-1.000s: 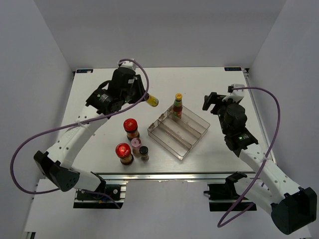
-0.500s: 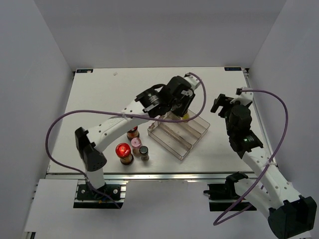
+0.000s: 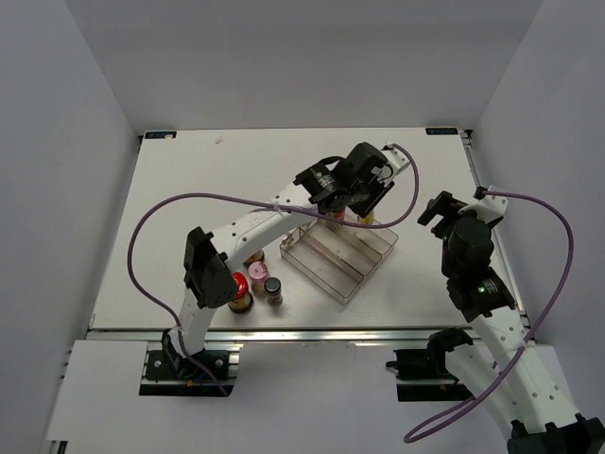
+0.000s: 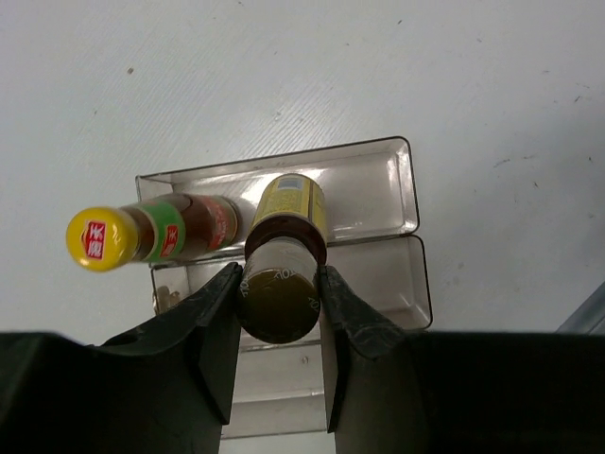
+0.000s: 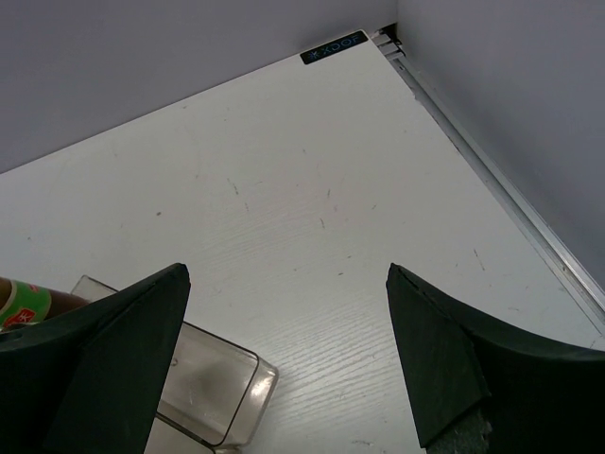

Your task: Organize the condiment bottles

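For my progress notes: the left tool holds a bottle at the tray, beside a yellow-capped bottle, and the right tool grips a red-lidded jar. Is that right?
Not quite. The right tool is open and holds nothing, as the right wrist view shows. The rest stands: the left tool holds a bottle at the tray, beside a yellow-capped bottle.

The tray (image 3: 340,248) sits mid-surface (image 3: 189,189). A first bottle (image 4: 151,232) stands in the tray's far compartment. A second bottle (image 4: 288,203), held in the left claw (image 4: 279,274), is just beside it there. Jars (image 3: 273,290) cluster left of the tray.
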